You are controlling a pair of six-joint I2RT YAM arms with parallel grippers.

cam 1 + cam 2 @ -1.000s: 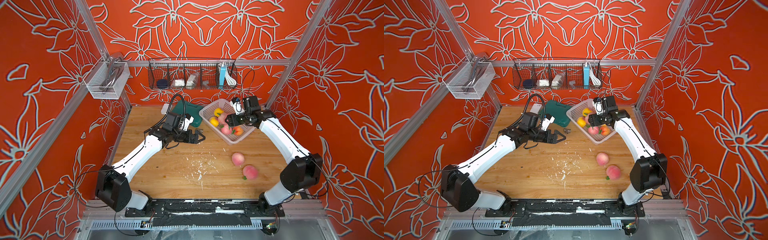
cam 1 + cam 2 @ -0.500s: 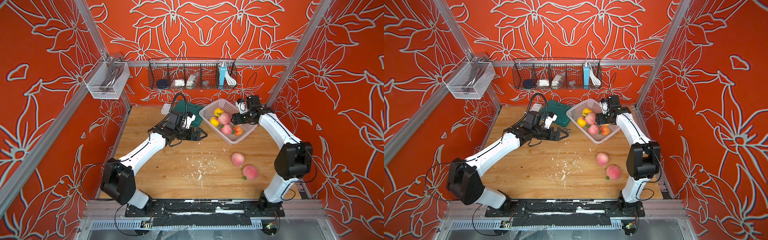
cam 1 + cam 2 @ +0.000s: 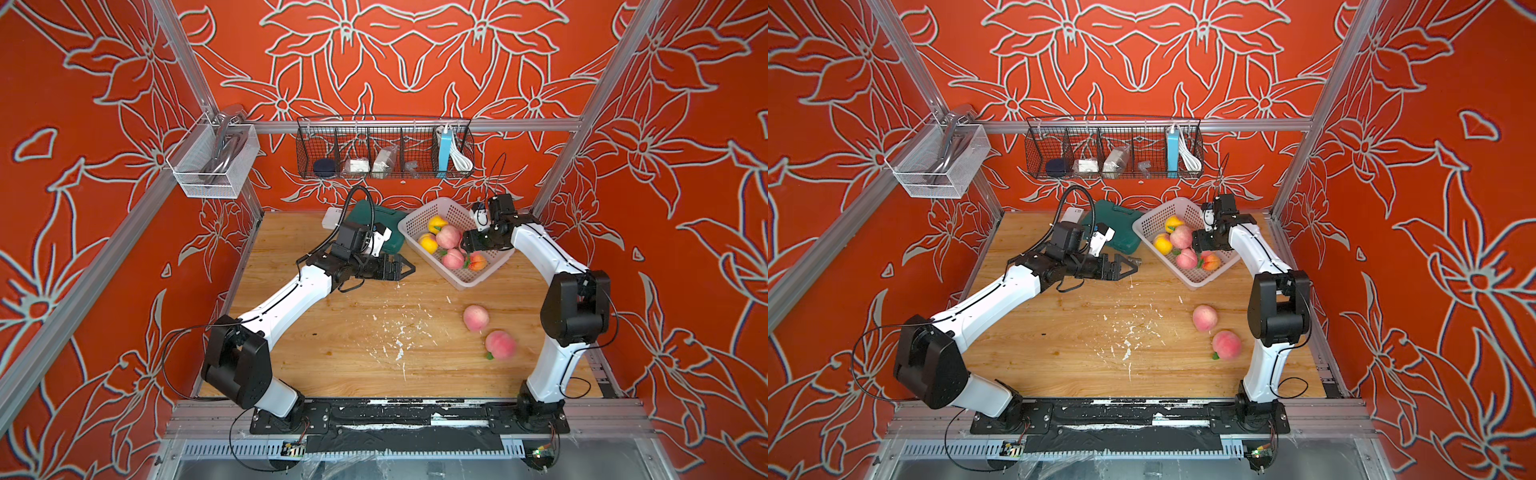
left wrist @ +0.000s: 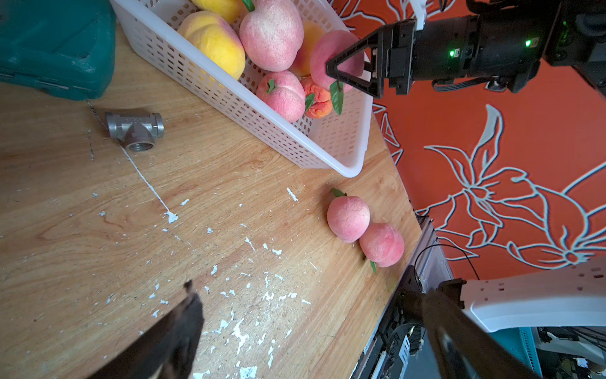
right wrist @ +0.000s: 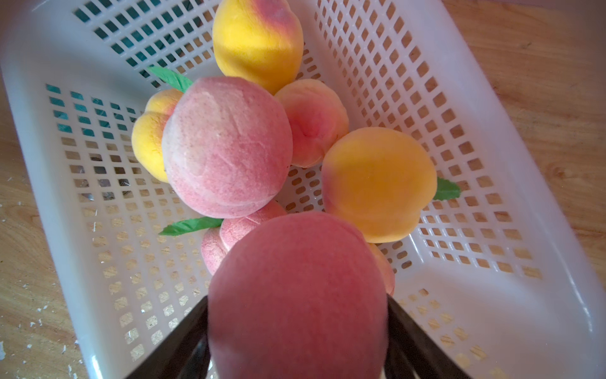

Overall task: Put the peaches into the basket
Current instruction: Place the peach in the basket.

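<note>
The right hand [image 5: 296,298] is closed partway on a pink peach [image 5: 295,262] — one finger on each side — and holds it above the interior of the basket [image 5: 492,170]. Several other peaches [image 5: 226,147] lie piled inside. The basket stands at the back of the counter [image 3: 332,353], just right of centre. A farther peach [image 3: 476,318] and a nearer peach [image 3: 500,344] lie just beside each other on the counter, near the right arm. The left hand [image 3: 405,268] hangs over the counter, left of the basket — jaws spread wide, holding nothing.
</note>
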